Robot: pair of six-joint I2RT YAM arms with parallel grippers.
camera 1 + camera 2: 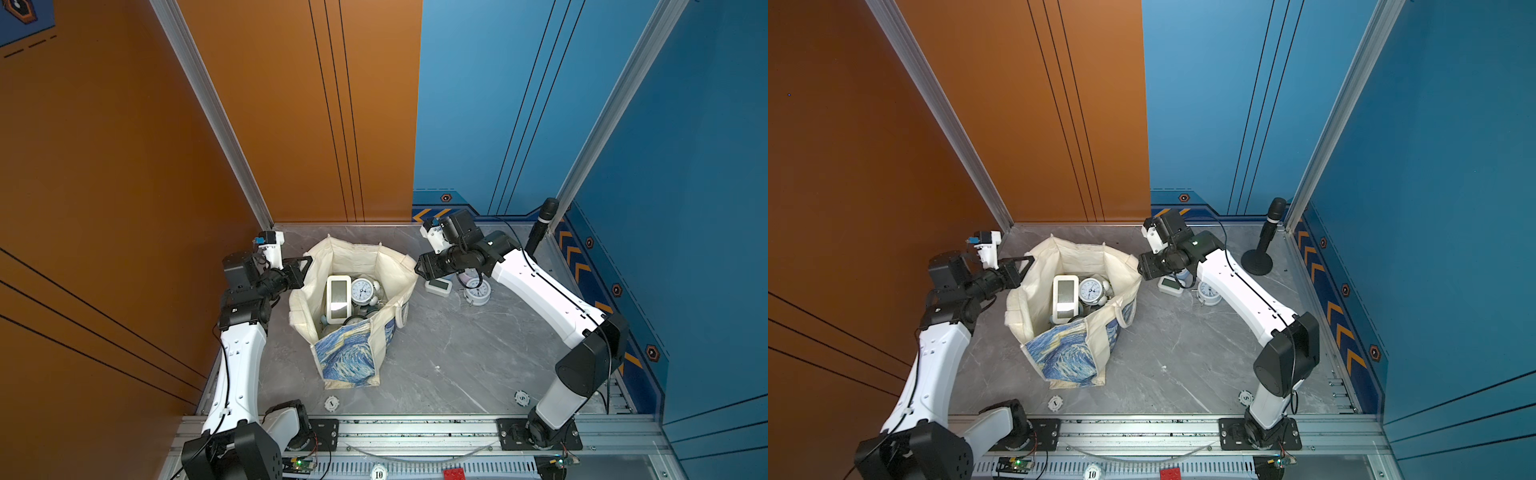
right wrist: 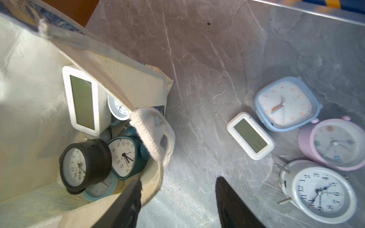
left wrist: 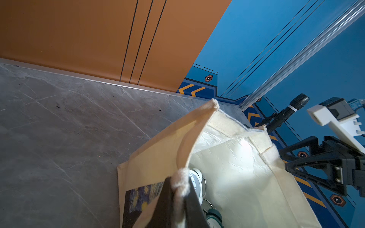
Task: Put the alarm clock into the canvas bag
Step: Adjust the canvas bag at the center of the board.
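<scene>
Bag point(image 1: 345, 361) of cream canvas stands open on the grey worktop point(image 1: 457, 353) in both top views, alarm clocks point(image 1: 363, 289) piled inside; the left claw point(image 1: 308, 264) sits at one rim, the right claw point(image 1: 418, 269) at the opposite one. Left wrist view: the left claw is clamped on the bag's rim. Right wrist view: the right claw's fingers point(image 2: 231, 201) stand apart beside the bag; a digital clock point(image 2: 250, 136), blue clock point(image 2: 287, 103), pink clock point(image 2: 335, 144) and white clock point(image 2: 320, 193) lie on the worktop outside it.

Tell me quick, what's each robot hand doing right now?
Left hand: closed, pinching the canvas bag by its rim.
Right hand: open, holding nothing, at the bag's edge.
</scene>
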